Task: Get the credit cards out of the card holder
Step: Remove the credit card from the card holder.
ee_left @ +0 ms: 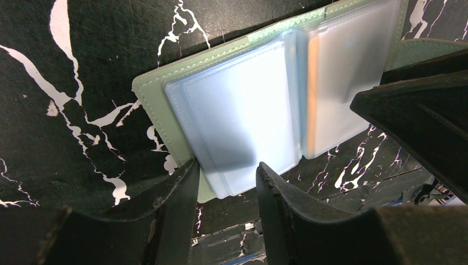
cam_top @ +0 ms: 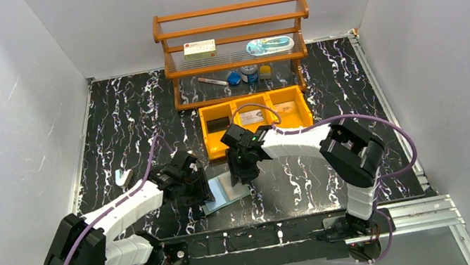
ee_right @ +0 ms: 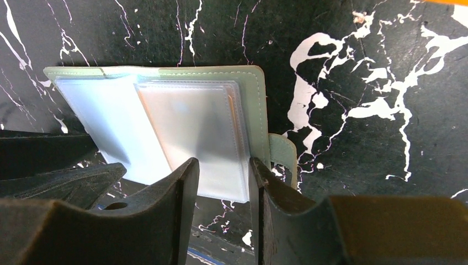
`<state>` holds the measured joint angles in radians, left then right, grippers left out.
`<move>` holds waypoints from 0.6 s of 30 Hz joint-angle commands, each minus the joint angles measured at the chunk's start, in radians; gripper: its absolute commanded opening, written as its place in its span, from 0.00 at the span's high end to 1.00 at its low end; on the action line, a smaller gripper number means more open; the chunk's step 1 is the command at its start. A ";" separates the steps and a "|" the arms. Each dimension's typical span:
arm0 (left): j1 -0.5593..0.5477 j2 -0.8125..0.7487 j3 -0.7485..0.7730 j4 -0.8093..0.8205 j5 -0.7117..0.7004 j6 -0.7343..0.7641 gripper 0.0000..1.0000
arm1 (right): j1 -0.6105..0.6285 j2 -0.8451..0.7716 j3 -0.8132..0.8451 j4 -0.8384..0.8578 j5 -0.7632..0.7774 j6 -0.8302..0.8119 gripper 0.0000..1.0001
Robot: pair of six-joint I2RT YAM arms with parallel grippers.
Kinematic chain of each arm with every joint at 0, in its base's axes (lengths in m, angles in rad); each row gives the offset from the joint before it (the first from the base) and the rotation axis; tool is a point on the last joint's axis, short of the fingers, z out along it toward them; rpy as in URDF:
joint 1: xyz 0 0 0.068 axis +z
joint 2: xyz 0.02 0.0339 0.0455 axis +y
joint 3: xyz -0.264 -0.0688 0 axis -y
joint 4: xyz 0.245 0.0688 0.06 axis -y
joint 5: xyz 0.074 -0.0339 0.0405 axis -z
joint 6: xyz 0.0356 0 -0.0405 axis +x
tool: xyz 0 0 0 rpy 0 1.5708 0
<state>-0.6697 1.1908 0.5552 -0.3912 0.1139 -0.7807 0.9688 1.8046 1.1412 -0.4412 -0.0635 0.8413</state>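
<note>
Card holder (cam_top: pixel 224 195) laid open on tabletop (cam_top: pixel 130 120), long axis left-right, between both arms. Left end effector (ee_left: pixel 223 190) spread, straddling left sleeve (ee_left: pixel 237 110) edge. Right end effector (ee_right: pixel 222 182) spread over right sleeves (ee_right: pixel 193 127), judged nearer orange-tan card (ee_left: pixel 312 94). Nothing pinched.

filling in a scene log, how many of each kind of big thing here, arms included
black-and-white robot arms: 2
sage-green bifold card holder: 1
orange plastic three-compartment bin: 1
brown wooden shelf rack: 1
total: 5
</note>
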 commanded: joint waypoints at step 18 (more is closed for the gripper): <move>0.001 0.013 0.036 -0.013 0.013 0.017 0.60 | 0.037 0.019 0.121 -0.098 0.079 -0.022 0.49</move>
<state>-0.6697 1.1976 0.5598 -0.3943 0.1154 -0.7769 1.0004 1.8091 1.2346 -0.5323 0.0162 0.8265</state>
